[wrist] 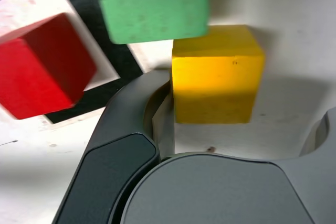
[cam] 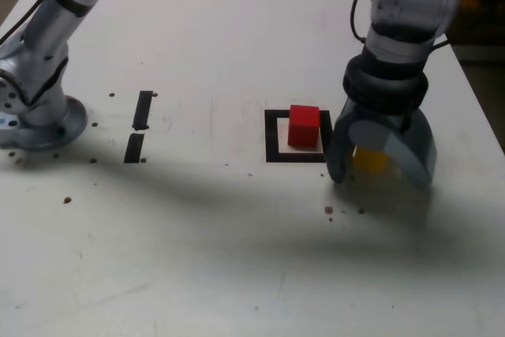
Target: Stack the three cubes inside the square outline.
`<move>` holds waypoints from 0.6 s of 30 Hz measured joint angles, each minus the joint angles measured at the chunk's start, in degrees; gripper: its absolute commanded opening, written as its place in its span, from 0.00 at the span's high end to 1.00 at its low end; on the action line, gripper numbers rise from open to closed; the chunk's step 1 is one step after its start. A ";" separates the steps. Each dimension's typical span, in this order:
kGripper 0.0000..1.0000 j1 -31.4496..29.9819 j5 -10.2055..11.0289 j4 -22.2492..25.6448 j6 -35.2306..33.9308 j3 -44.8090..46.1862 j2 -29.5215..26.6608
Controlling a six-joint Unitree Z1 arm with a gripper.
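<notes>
A: So, how far along is the stacking?

B: Barely begun. The red cube sits inside the square outline on the bench, with nothing on top of it. The yellow cube and green cube lie outside the outline, on the exterior view's right.

A: And the gripper?

B: Lowered over the yellow cube, its fingers spread wide around it. One finger lies against the cube's side; the other seems clear, so nothing is gripped yet.

A: What is left?

B: Probably lifting the yellow onto the red, then the green.

A: Anything hidden?

B: In the exterior view the gripper hides the green cube and most of the yellow. The wrist view crops the green cube and the far finger.
</notes>
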 measured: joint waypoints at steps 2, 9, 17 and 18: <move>0.54 0.00 -0.27 -0.13 0.00 0.00 0.22; 0.72 0.00 -0.37 -0.12 0.03 -0.21 0.57; 0.84 0.00 0.27 -0.22 0.49 -0.07 0.57; 0.85 0.00 0.31 -0.26 0.72 -0.05 0.57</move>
